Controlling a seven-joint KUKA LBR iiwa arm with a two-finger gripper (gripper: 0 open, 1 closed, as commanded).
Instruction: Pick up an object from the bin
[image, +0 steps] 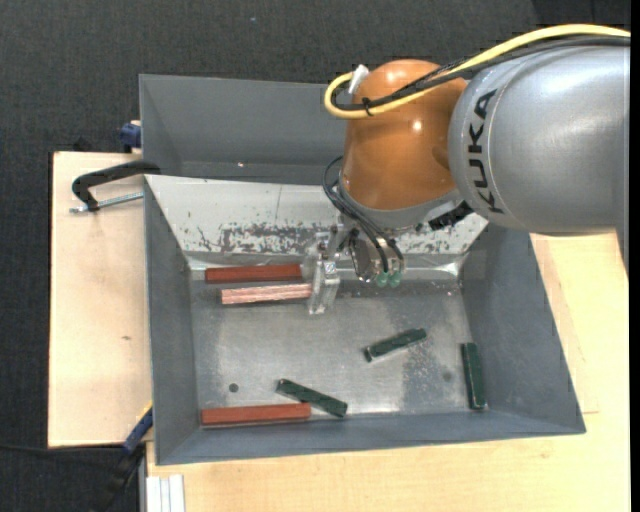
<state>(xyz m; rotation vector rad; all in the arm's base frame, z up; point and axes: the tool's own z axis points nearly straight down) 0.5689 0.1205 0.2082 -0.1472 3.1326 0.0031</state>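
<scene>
The gripper (324, 290) hangs low at about 12 o'clock on the floor of the bin (170, 330), just in front of the far wall, under the orange wrist cover (400, 135). Whether it is released or clenched I cannot tell. It is at the right-hand end of a pale red-brown bar (262, 294), which lies flat with its long axis running 9 to 3 o'clock. A darker red bar (254, 272) lies parallel just behind it. Well apart, a green stick (394, 344) at 4 o'clock points toward 2, and another green stick (471, 375) by the right wall runs 12 to 6. At 7 o'clock a third green stick (312, 397) meets a red bar (255, 413).
</scene>
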